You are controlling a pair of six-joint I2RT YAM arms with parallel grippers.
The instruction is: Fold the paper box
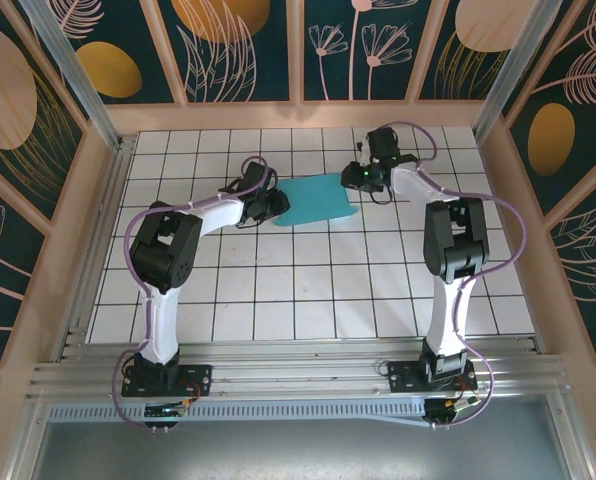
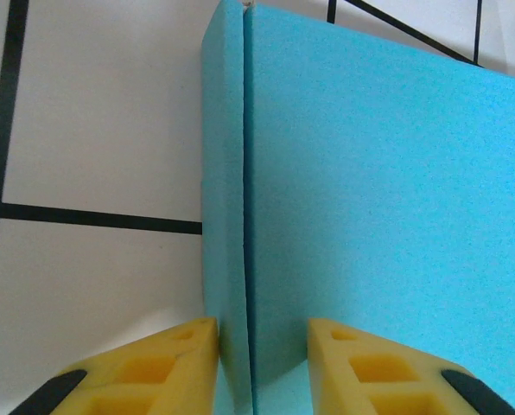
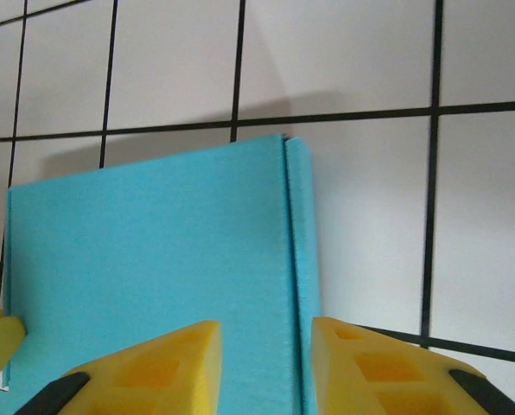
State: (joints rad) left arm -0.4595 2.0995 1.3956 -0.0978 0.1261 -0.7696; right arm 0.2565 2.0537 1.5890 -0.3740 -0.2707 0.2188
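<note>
Paper box (image 1: 318,198) lies flat on the white tiled counter (image 1: 278,290), turquoise face up. It sits in the far half, near the middle, between the two arms.

Left hand (image 1: 275,205) is at the box's left end and right hand (image 1: 356,180) is at its right end. Both are low over the card.

Left wrist view: paper box (image 2: 370,216) takes up the right side of the view, with bare counter (image 2: 93,112) to the left. A narrow side strip (image 2: 223,173) runs along the box's edge, set off from the main panel by a dark crease. Left hand (image 2: 262,324) has its yellow fingers (image 2: 188,346) apart, one on each side of that crease. It is open, with nothing pinched between the pads. Cannot tell whether the tips touch the card.

Right wrist view: paper box (image 3: 154,259) sits lower left, its corner close to a black grid line (image 3: 344,117). A matching side strip (image 3: 302,259) runs along the box's edge next to the bare counter (image 3: 370,216). Right hand (image 3: 266,327) is also open. Its yellow fingers (image 3: 180,354) are spread, with the crease and strip in the gap between them and no grip on the card. Cannot tell whether the tips touch it.
</note>
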